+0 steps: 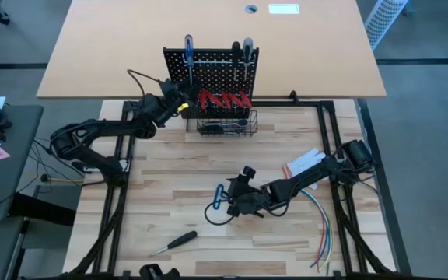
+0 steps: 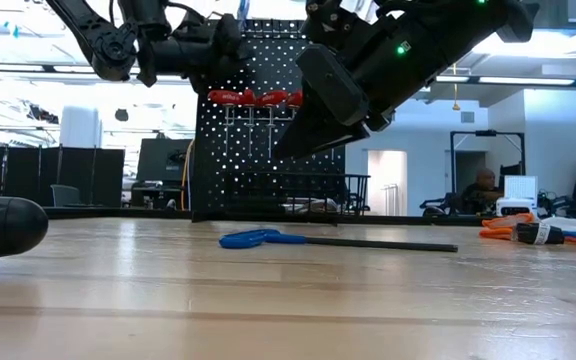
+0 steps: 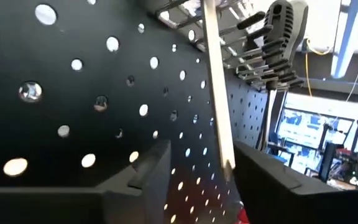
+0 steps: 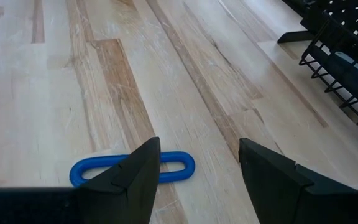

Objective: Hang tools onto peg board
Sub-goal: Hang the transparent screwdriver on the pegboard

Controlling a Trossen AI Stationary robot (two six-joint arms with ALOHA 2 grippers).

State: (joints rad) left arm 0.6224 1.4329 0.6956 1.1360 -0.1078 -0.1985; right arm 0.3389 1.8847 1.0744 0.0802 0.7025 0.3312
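The peg board (image 1: 211,74), a black perforated panel, stands upright at the table's far edge with red pliers (image 1: 224,99) hung on it and a wire basket (image 1: 227,124) at its foot. At its left edge the left gripper (image 3: 194,168) has fingers spread about a thin metal shaft (image 3: 216,93). In front of the board the right gripper (image 4: 197,165) hovers spread over a blue-looped hex key (image 4: 132,171) lying on the wood, with a black screwdriver (image 1: 173,243) farther off.

A blue-handled hex key (image 2: 298,239) lies flat on the bench (image 2: 288,300). Above it hangs the right pincer (image 2: 313,120), clear of it. Behind stands the peg board (image 2: 268,130) with red-handled pliers (image 2: 253,98) hanging.
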